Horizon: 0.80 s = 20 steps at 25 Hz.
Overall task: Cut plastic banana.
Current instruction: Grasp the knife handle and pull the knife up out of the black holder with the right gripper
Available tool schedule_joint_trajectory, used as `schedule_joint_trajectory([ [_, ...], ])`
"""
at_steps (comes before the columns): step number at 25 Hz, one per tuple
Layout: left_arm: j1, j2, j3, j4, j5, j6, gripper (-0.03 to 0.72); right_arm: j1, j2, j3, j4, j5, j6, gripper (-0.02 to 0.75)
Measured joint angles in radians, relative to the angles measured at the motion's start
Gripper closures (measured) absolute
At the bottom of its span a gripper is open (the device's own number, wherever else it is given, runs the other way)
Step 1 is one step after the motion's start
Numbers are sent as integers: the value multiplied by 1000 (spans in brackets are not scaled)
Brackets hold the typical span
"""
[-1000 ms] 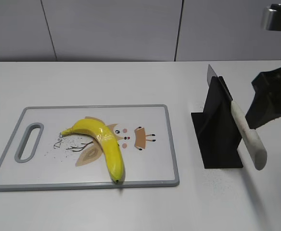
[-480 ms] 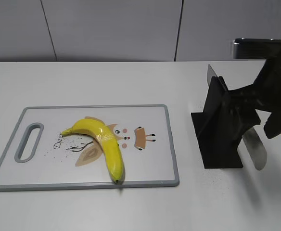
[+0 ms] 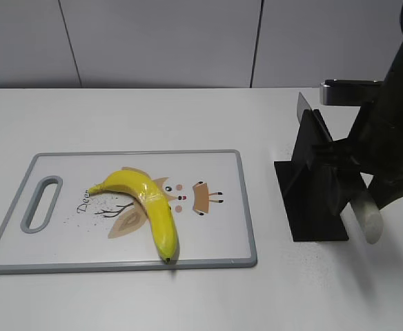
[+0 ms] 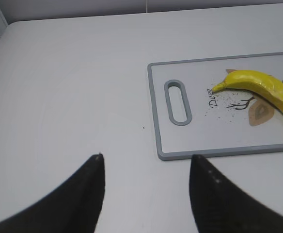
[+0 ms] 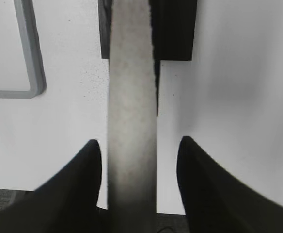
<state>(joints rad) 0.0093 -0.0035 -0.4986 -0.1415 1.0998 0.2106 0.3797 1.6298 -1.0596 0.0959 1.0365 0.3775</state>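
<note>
A yellow plastic banana (image 3: 150, 207) lies on the white, grey-rimmed cutting board (image 3: 248, 207). It also shows in the left wrist view (image 4: 262, 85). A knife with a pale handle (image 3: 368, 222) sits slanted in a black stand (image 3: 315, 196), with the blade tip (image 3: 303, 105) sticking out at the top. My right gripper (image 3: 366, 198) is open. Its fingers straddle the handle (image 5: 132, 111) with a gap on each side (image 5: 139, 141). My left gripper (image 4: 146, 158) is open and empty over bare table, left of the board (image 4: 180, 154). It does not show in the exterior view.
The board has a handle slot (image 3: 41, 202) at its left end. Its near right corner (image 5: 32, 77) lies just left of the stand (image 5: 175, 29). A grey wall runs behind the white table.
My right arm has come down and to the left, from beside the knife onto its handle, and the open fingers now straddle it. The banana, board and knife have not moved.
</note>
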Motion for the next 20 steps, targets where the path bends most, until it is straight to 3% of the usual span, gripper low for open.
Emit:
schedule_joint_trajectory([
  [5, 0, 0, 0, 0, 0, 0, 150, 0, 1, 0, 5, -1, 2, 576],
  [20, 0, 0, 0, 0, 0, 0, 150, 2, -46, 0, 8, 6, 4, 575],
])
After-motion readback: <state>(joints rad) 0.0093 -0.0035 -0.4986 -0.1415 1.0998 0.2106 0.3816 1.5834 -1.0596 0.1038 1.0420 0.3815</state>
